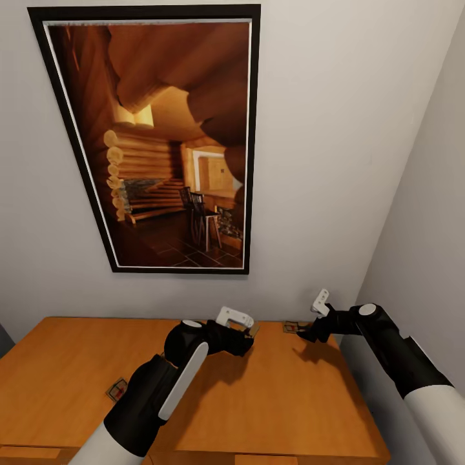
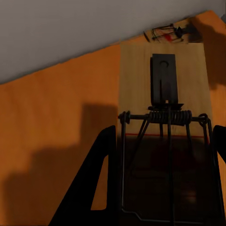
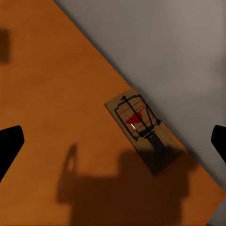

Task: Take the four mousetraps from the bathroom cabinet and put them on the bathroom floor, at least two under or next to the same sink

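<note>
Both arms over the orange-brown wooden cabinet top, the left clamped on a mousetrap.

The left gripper has its dark fingers closed on either side of a pale wooden mousetrap with a dark metal spring, which juts out ahead of them above the orange-brown cabinet top. The right gripper hangs with its fingers spread wide apart, above a second small wooden mousetrap with a red mark that lies flat at the back edge of the top, just beside the grey wall. A third mousetrap lies on the top near the left forearm. A black-framed picture of a log-cabin interior hangs on the wall behind.
</note>
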{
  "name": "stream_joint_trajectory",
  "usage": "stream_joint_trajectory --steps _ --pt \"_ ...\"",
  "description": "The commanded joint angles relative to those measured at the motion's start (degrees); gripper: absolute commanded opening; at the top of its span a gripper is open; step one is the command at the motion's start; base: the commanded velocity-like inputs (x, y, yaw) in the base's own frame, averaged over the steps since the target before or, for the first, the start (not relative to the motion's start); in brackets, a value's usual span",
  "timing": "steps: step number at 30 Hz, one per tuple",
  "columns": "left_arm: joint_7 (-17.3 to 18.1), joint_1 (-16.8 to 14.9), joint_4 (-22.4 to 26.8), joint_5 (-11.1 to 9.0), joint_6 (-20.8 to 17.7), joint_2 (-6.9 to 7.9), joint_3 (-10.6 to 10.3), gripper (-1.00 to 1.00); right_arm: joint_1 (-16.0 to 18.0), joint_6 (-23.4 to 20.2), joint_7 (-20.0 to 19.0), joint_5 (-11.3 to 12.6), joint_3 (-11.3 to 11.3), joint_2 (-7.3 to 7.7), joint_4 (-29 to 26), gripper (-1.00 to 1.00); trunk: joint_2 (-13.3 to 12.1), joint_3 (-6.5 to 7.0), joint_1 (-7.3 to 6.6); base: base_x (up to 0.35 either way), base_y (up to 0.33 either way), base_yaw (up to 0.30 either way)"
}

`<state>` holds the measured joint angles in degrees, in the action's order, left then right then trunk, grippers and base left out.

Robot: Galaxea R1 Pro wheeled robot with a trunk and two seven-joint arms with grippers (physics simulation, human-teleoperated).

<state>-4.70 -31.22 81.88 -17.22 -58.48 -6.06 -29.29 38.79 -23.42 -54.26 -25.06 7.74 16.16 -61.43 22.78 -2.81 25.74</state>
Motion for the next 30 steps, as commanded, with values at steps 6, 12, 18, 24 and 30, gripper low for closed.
stream_joint_trajectory --steps 6,12,18,24,30 --pt "-0.3 0.1 -1.2 -0.4 -0.2 0.00 -0.1 -1.00 0.1 -0.3 -0.2 -0.3 0.1 0.02 -0.1 1.00 0.1 -0.14 0.04 0.000 0.000 0.000" --pt "-0.3 0.6 -1.5 -0.4 -0.2 0.00 -0.2 -1.00 0.1 -0.3 -0.2 -0.3 0.1 0.03 -0.1 1.00 0.1 -0.14 0.04 0.000 0.000 0.000" --pt "-0.3 1.2 -1.7 -0.4 -0.2 0.06 -0.2 -1.00 0.1 -0.3 -0.2 -0.3 0.1 0.02 -0.1 1.00 0.1 -0.14 0.04 0.000 0.000 0.000" --pt "-0.4 1.4 -1.7 -0.4 -0.2 0.08 -0.2 -1.00 0.1 -0.3 -0.2 -0.2 0.0 0.02 -0.1 1.00 0.1 -0.14 0.04 0.000 0.000 0.000" --pt "-0.4 1.4 -1.7 -0.4 -0.2 0.09 -0.2 -1.00 0.1 -0.2 -0.2 0.0 -0.3 0.01 -0.1 1.00 0.1 -0.14 0.04 0.000 0.000 0.000"
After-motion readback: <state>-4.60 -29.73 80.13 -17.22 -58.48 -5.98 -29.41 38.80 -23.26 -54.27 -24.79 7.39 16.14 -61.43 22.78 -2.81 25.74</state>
